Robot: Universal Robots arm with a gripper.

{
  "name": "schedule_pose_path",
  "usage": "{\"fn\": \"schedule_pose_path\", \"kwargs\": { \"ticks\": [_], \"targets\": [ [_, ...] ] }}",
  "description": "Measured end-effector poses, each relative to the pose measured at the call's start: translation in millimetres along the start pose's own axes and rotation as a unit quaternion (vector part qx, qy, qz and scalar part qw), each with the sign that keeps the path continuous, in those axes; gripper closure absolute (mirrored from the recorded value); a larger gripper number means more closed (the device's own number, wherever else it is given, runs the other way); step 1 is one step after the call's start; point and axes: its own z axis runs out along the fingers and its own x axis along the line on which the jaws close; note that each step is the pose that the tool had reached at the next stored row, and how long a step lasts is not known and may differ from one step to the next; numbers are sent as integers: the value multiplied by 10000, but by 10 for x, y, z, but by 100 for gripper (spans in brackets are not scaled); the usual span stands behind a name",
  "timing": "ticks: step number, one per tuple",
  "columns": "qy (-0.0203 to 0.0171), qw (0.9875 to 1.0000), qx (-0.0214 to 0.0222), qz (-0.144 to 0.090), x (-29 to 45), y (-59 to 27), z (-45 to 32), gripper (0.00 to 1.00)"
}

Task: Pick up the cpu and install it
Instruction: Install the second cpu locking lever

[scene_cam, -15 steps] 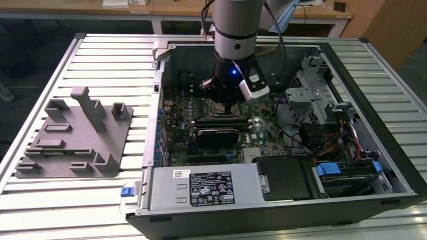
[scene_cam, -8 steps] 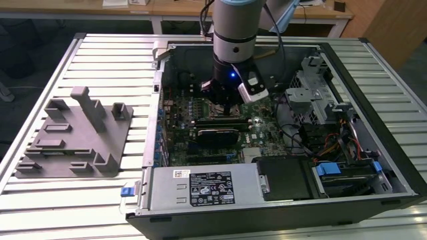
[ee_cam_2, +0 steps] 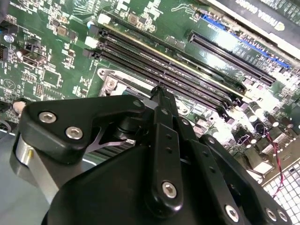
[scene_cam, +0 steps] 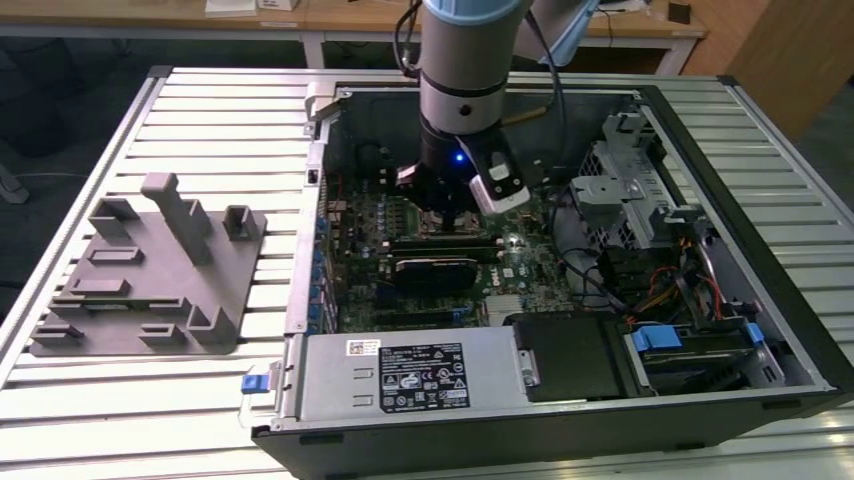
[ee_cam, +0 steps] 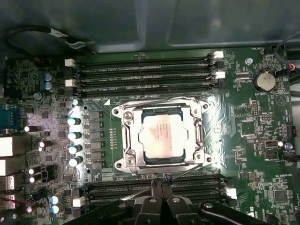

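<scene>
On the exterior view's left a grey plastic plate (scene_cam: 147,270) is lying on the slatted table (scene_cam: 80,400), with no chip showing on it. Moving toward the middle, the arm is reaching down into the open computer case (scene_cam: 747,330), and the gripper (scene_cam: 447,215) is hanging low over the circuit board (ee_cam: 262,178). In the first wrist view the cpu (ee_cam: 162,137) is sitting flat inside the metal socket frame (ee_cam: 123,136), between two banks of memory slots. It is showing a pale, dull silver square top with a thin darker edge, and looks level and square to the frame. The jaws look pinched together and empty, their tips (ee_cam: 161,180) hovering just beside the socket and not touching the chip. By my reading the placing is done and the work is at its closing stage; any further move calls for keeping clear of the frame and slots
</scene>
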Motion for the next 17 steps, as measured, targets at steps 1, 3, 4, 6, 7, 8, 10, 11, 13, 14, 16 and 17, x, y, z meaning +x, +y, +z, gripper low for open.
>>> {"fn": "schedule_pose_path", "kwargs": {
  "ticks": [1,3,4,6,7,8,10,11,13,14,16,17],
  "targets": [
    [3,10000,-43,1,4,-11,3,89],
    [9,9999,-131,3,8,-36,10,89],
    [11,9999,-166,5,15,-48,14,89],
    [17,9997,-227,6,30,-73,20,89],
    [18,9997,-253,7,40,-86,24,89],
    [20,9996,-275,7,53,-98,28,89],
    [23,9995,-319,8,75,-122,37,89],
    [24,9994,-334,8,80,-132,43,89],
    [26,9993,-368,10,93,-153,58,89],
    [28,9993,-385,11,98,-165,66,89],
    [30,9991,-427,12,106,-188,82,89],
    [32,9990,-452,13,111,-198,89,89]
  ]
}}
